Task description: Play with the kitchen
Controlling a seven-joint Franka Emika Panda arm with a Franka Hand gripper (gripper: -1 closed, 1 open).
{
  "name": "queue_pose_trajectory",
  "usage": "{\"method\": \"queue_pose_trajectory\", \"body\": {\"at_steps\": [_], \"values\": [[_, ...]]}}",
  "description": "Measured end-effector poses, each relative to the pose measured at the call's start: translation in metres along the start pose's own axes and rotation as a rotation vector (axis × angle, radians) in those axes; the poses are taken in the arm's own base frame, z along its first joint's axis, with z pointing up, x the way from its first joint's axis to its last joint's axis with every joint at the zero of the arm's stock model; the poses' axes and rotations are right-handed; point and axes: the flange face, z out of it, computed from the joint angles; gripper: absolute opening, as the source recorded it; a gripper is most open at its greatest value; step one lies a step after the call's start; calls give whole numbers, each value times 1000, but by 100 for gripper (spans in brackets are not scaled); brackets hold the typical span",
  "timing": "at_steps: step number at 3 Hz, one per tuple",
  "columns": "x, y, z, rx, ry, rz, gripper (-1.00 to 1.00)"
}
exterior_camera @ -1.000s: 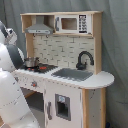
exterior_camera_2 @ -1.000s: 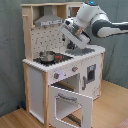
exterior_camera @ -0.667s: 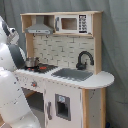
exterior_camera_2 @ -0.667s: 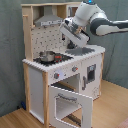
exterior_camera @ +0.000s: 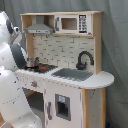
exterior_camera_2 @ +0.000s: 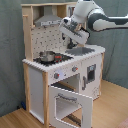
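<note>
Vs a sec ago the arm (exterior_camera_2: 100,20) barely changed, it's maybe lifted a touch and pulled slightly toward the second exterior view's right, wrist sitting higher in front of the backsplash; nothing on the kitchen moved afaict. The hand (exterior_camera_2: 74,34) hangs in the air in front of the kitchen, angled down toward the second exterior view's left, and tbh I cannot tell if it's released or clenched, and it isn't visibly grasping anything. The kitchen (exterior_camera: 65,75) stands upright on the wooden floor (exterior_camera_2: 107,107) against a grey curtain (exterior_camera: 116,45), long axis vertical. Its front faces the first exterior view's lower left, and in the second exterior view it faces lower right. Oven door (exterior_camera_2: 70,105) is hanging open, swung sideways and out toward the camera in the second exterior view. A small metal pot (exterior_camera_2: 46,56) sits on the stove (exterior_camera_2: 59,59) under the grey hood (exterior_camera_2: 50,21). In the first exterior view the black faucet (exterior_camera: 84,59) arches over the sink basin, microwave (exterior_camera: 72,23) up top w/ its panel on the right, and the robot's white body (exterior_camera: 12,95) fills that picture's left edge.
</note>
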Motion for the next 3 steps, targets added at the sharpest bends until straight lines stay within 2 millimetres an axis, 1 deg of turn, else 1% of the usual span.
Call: {"method": "queue_pose_trajectory", "body": {"at_steps": [2,3], "values": [[2,24,20,43,-20,-89,100],[5,32,27,51,-22,-120,100]]}}
